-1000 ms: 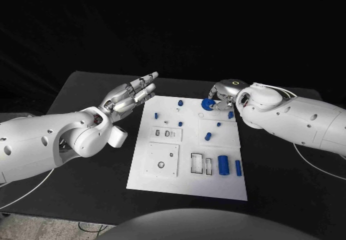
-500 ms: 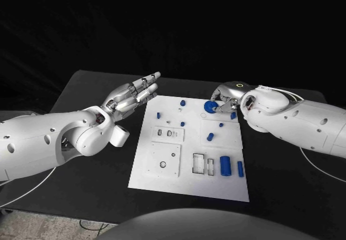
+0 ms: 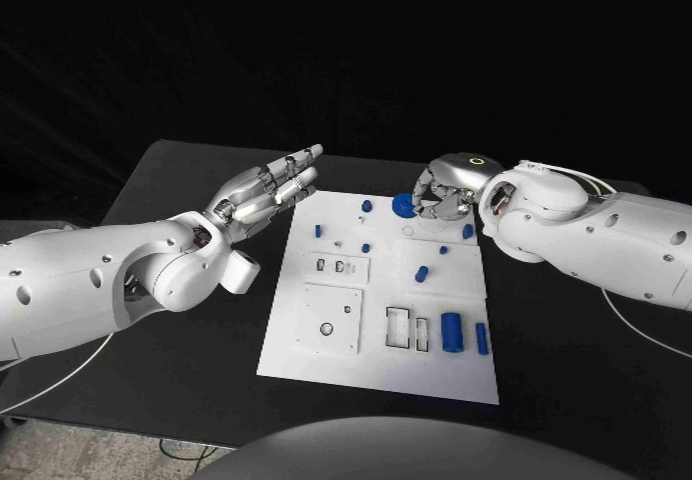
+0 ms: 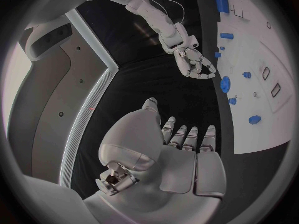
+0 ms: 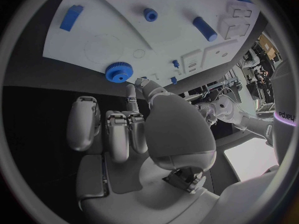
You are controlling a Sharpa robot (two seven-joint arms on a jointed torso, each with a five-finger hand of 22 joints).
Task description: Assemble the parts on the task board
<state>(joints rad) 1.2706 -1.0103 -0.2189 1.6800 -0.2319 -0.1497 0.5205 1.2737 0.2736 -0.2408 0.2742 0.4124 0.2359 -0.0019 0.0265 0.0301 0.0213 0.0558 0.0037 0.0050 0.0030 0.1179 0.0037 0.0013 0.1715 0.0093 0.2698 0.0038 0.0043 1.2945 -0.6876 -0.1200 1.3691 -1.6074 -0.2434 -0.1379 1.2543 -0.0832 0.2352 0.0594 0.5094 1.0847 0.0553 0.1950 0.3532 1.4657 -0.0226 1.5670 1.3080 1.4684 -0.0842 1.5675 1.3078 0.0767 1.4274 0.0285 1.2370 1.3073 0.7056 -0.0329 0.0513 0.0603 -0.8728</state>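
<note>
Seen from the head camera, the white task board [image 3: 378, 340] lies at the centre of the black table [image 3: 173, 330], its near edge towards the lower middle of the frame. At the upper right of the board, the right hand [image 3: 440, 193] hangs over the far edge beside a blue gear [image 3: 404, 206]; in the right wrist view that gear [image 5: 117, 72] lies flat near the board's edge, at the fingers [image 5: 134, 92], whose tips are just at it. Whether they pinch it or only touch it cannot be told, while the other fingers curl loosely inward, close together. At the upper left of the frame, the left hand [image 3: 267, 192] hovers off the board's far left corner, palm sideways, its fingers straight, side by side and holding nothing. Small blue parts dot the far half of the board, among them a short peg [image 3: 420, 273] near the middle. Towards the lower right of the board, a blue cylinder [image 3: 451, 331] and a slimmer blue bar [image 3: 480, 338] lie side by side, next to rectangular slots [image 3: 405, 329].
</note>
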